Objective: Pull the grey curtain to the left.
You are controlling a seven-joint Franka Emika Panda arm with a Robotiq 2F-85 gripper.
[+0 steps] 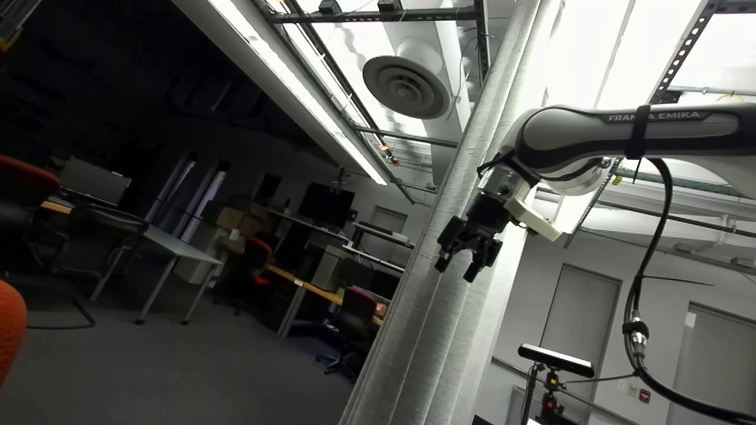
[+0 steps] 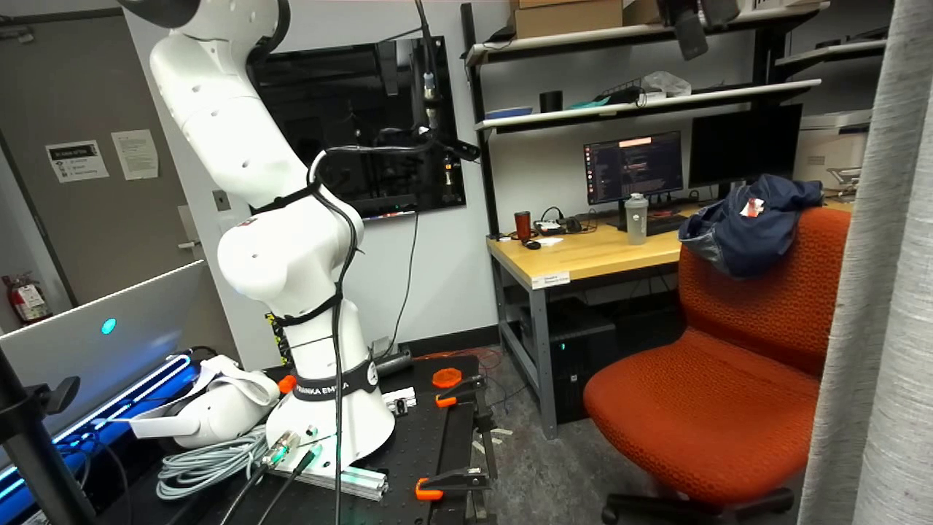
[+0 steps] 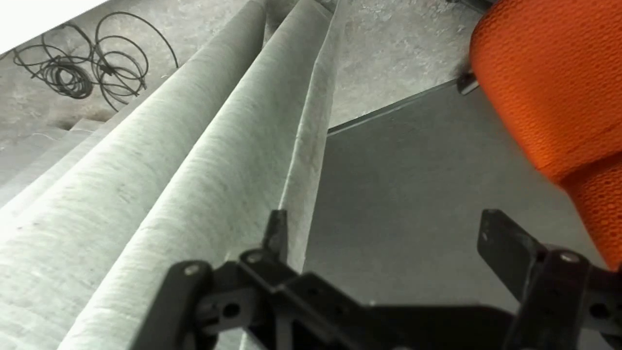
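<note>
You have the grey curtain (image 1: 440, 330) hanging in long folds, behind your jaws in an exterior view and filling much of the left of the wrist view. Your white Franka Emika Panda arm (image 2: 280, 255) rises from the black table (image 2: 430, 437). An orange office chair (image 2: 700, 415) stands partly hidden by the curtain's edge, a navy garment (image 2: 758, 226) draped over its backrest. Looped dark cable (image 3: 80, 88) lies left of the folds in the wrist view. Your jaws are wide apart, angled downward; one black fingertip (image 3: 276, 233) overlaps the curtain's edge there, but you cannot tell whether they touch.
</note>
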